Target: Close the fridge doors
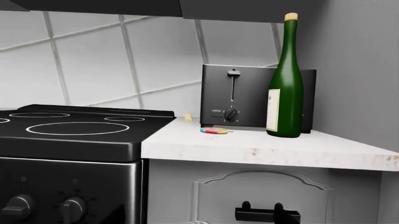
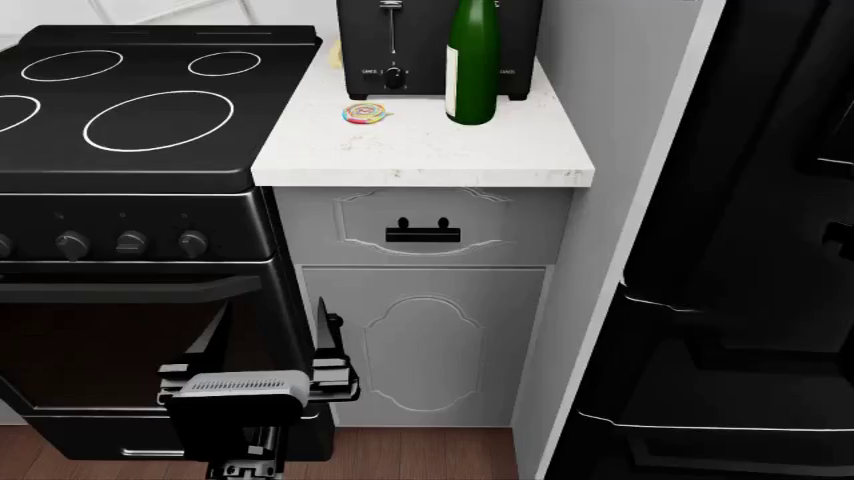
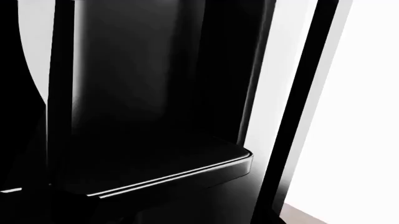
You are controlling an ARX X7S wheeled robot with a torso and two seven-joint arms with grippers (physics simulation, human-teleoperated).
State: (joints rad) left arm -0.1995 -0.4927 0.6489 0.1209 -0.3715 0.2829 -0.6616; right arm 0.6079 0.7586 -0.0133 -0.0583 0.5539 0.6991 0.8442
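Note:
The fridge doors show as glossy black panels (image 2: 781, 150) at the right of the head view, above a wide black lower front (image 2: 721, 400). I cannot tell from here whether they stand ajar. The right wrist view is filled by the same glossy black surface (image 3: 143, 84), with a rounded black ledge (image 3: 187, 170) and a bright white surface (image 3: 367, 93) beside it. My left gripper (image 2: 270, 312) hangs low before the oven door and looks open and empty; one finger (image 2: 326, 335) shows against the white cabinet. My right gripper is out of view.
A black stove (image 2: 134, 110) with knobs and an oven door (image 2: 107, 340) stands at the left. The white counter (image 2: 427, 160) carries a toaster (image 2: 400, 45), a green bottle (image 2: 471, 60) and a small candy (image 2: 367, 112). Below are a drawer handle (image 2: 423, 234) and a cabinet door (image 2: 420, 340).

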